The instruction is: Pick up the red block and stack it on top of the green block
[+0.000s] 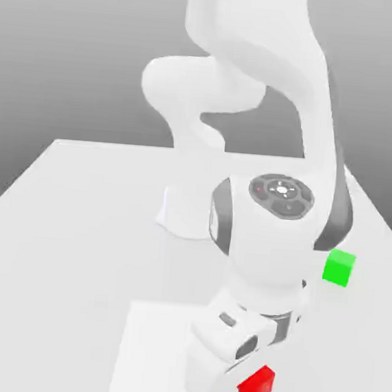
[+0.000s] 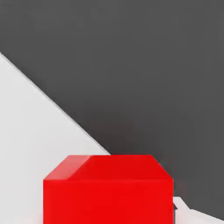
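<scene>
The red block [image 1: 256, 389] sits low at the front of the exterior view, right under my hand. My gripper [image 1: 240, 391] is down on it and shut on it, and the white hand body hides most of the fingers. In the hand view the red block [image 2: 108, 192] is very close, with its top face and one side showing. The green block [image 1: 339, 268] rests on the table toward the exterior view's right, farther back than the red block and apart from it.
The white table [image 1: 81, 223] carries only the green block. My arm's base [image 1: 185, 215] stands at the table's middle back. In the hand view the table's edge [image 2: 57, 107] runs diagonally close to the red block, with dark floor beyond.
</scene>
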You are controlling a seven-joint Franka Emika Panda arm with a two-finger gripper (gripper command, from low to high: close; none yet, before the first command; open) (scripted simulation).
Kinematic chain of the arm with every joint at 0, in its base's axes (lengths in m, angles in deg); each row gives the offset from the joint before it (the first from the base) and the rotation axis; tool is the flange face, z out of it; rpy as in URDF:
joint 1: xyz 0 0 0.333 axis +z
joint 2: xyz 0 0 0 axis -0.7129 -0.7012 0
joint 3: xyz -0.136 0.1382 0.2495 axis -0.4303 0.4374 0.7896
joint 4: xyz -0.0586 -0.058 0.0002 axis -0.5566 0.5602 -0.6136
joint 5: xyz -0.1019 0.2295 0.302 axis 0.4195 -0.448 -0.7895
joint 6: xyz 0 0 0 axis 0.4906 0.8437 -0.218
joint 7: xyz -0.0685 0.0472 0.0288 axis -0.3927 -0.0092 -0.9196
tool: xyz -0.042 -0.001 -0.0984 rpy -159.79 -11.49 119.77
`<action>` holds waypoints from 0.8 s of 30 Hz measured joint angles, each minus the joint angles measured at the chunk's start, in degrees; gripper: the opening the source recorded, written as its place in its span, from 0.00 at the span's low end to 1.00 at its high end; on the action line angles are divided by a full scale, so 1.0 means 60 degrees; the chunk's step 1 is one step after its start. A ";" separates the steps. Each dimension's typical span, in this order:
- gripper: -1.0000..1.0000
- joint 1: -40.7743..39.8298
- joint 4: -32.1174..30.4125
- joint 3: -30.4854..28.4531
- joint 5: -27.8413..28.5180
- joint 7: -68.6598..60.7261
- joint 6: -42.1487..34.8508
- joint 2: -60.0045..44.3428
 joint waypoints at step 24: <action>1.00 0.5034 -0.4491 0.3357 0.0817 -0.5354 0.2093 0.2370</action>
